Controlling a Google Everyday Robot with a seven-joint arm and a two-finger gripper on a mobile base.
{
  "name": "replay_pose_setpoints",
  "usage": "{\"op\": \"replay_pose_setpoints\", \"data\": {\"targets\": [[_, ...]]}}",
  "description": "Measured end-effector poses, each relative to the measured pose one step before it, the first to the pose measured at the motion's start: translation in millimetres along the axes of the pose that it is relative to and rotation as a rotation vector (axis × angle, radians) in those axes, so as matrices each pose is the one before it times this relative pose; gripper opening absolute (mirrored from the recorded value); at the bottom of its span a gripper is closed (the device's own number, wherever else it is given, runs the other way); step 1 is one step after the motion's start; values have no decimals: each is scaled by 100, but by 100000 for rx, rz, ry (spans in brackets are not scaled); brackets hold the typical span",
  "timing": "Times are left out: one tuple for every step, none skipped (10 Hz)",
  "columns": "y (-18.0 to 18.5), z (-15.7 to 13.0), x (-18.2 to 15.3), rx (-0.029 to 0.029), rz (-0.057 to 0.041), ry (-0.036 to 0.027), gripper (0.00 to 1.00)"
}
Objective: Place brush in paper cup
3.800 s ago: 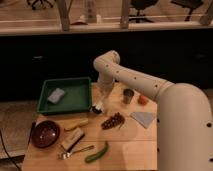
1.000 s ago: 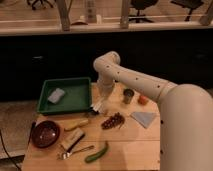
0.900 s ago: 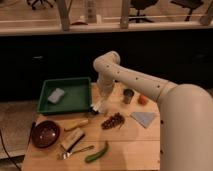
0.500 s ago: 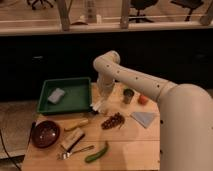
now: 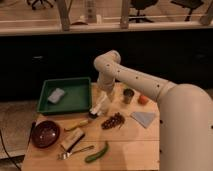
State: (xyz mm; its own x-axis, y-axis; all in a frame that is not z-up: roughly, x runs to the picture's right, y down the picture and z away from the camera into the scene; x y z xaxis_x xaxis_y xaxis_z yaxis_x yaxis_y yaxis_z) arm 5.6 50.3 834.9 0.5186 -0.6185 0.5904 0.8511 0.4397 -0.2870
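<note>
The gripper (image 5: 101, 102) hangs low over the wooden table (image 5: 130, 145), just right of the green tray (image 5: 75, 97); whether its fingers are apart or together cannot be told. A pale shape at its tip, with a dark end near the table, may be the brush (image 5: 96, 110), tilted down-left, though that is uncertain. The small cup (image 5: 128, 95), probably the paper cup, stands upright to the gripper's right, near it.

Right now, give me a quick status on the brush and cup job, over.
Gripper low over the table, beside the green tray. Paper cup stands apart behind it, upright. Brush: probably at the gripper's tip. Grapes lie near the gripper.
</note>
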Motion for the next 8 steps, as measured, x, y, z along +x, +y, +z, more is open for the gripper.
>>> {"op": "replay_pose_setpoints", "data": {"targets": [[-27,21,32,195,-219,-279,80],[-8,29,25,148,-210,-317,80],[8,26,35,118,-174,-249,80],[-35,-28,17,113,-136,-59,80],[9,20,12,25,-42,-116,80],[44,37,36,-112,15,-29,80],[41,-10,40,-183,80,45,80],[28,48,12,-227,64,159,80]]}}
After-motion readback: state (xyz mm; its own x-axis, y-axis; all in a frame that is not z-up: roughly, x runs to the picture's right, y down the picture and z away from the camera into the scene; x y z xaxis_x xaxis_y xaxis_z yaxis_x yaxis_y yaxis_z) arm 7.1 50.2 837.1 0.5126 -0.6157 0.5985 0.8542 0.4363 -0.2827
